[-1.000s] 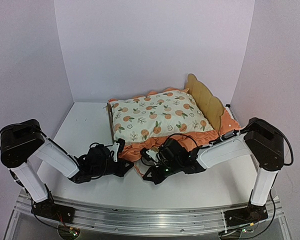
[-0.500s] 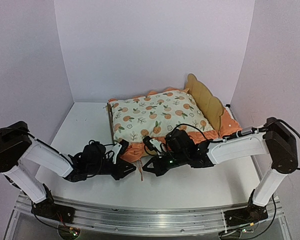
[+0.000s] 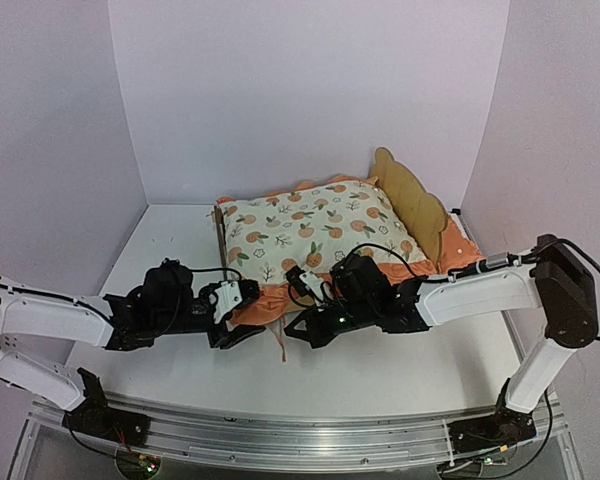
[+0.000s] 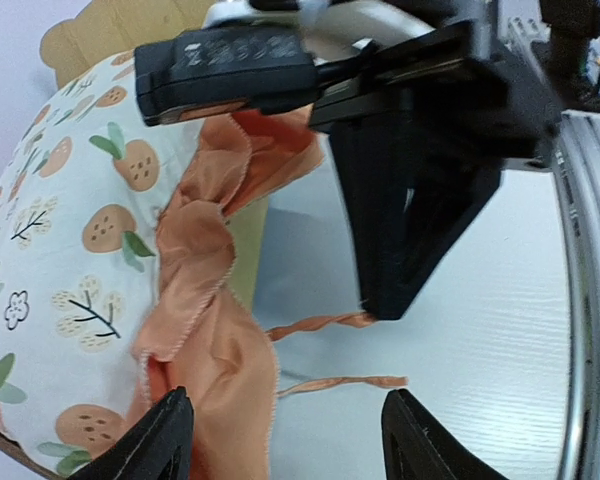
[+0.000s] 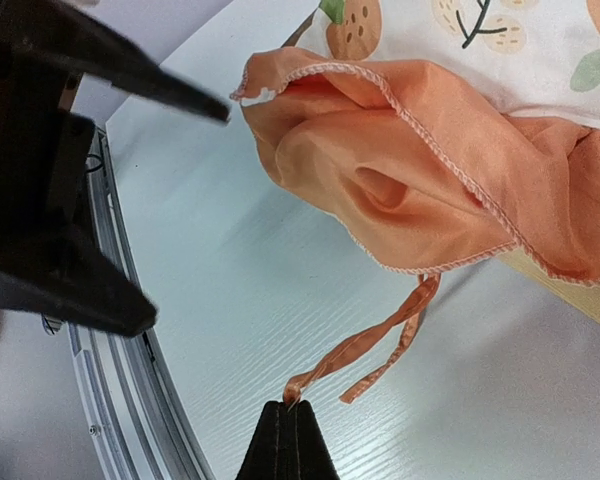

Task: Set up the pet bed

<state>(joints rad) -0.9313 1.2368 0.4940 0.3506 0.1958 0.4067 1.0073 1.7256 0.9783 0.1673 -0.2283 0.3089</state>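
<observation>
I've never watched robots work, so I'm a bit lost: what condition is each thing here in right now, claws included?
pet bed: headboard upright, base covered by the pad.
mattress pad: lying on the bed, its edge spilling over the near side.
ribbon tie: untied, hanging off the pad's edge, one end pinched.
left gripper: open, at the pad's edge.
right gripper: shut on the ribbon tie.

Table (image 3: 165, 250) open left of pet bed (image 3: 412, 200); bed's near corner blocked by left gripper (image 3: 240, 315), right gripper (image 5: 286, 412), ruffle (image 3: 265, 300), ties (image 5: 405, 318).

white table (image 3: 380, 372), pet bed (image 3: 421, 208) on it; orange tie (image 5: 378, 342)
</observation>
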